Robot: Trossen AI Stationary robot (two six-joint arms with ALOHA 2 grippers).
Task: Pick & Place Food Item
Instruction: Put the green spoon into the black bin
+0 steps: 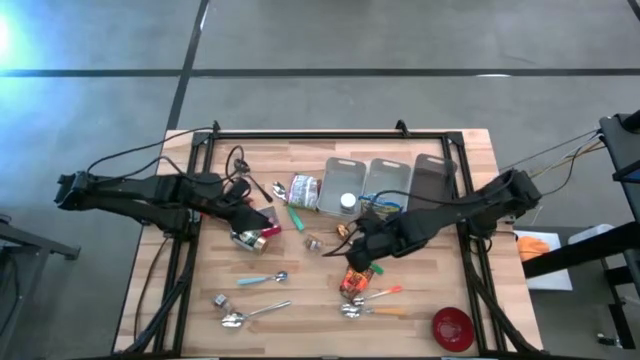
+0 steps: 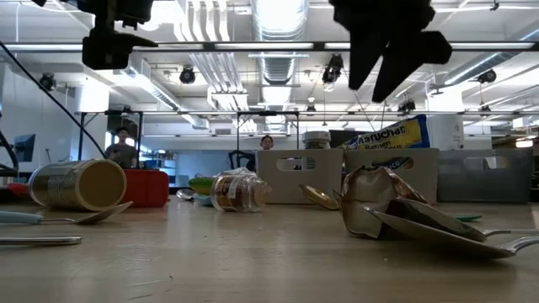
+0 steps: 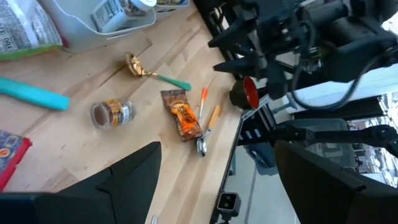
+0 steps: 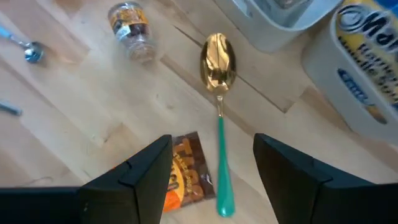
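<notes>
Right wrist view: candy packet [image 4: 185,171] lies flat on counter [image 4: 93,112], just beside green-handled spoon [image 4: 219,124] | step: approach judged, nothing lifted | next: descent and centring over packet needed | right gripper [image 4: 211,165] parted, empty, above packet | left gripper [image 3: 214,165] apart, empty, waiting over left side.

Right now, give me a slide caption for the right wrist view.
Open right gripper hovers above an orange snack packet and a gold spoon with green handle.
</notes>
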